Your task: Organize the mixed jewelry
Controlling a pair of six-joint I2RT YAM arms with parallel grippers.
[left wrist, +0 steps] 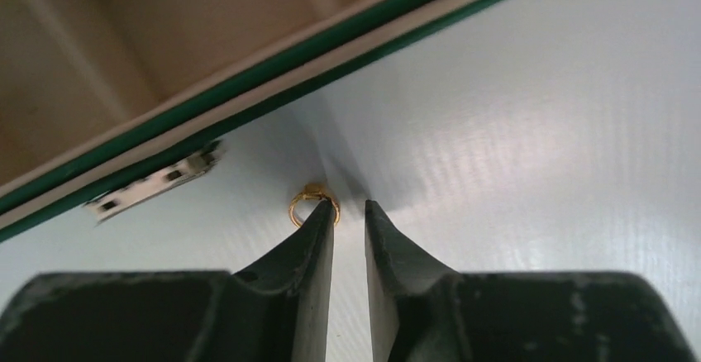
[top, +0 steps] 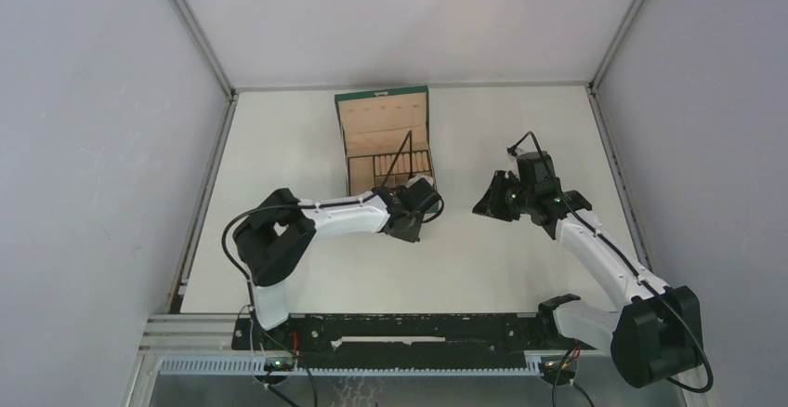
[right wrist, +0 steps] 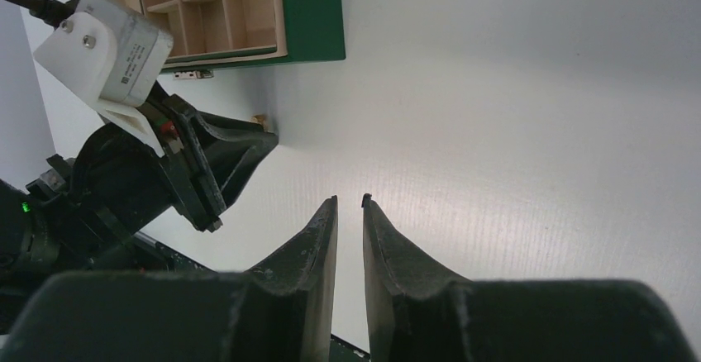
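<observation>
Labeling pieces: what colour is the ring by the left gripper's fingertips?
Gold; the ring shows best in the left wrist view.

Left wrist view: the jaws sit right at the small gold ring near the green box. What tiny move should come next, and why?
Probably a slight shift toward the thin gold-coloured ring. The left gripper has its jaws narrowly parted, and the ring lies on the white table at the tip of one finger, not between them. Centring it first would let them close on it.

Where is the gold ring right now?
In the left wrist view the gold ring lies on the white table, just beyond the left gripper's fingertips and beside the green box's front edge, near its clasp.
</observation>
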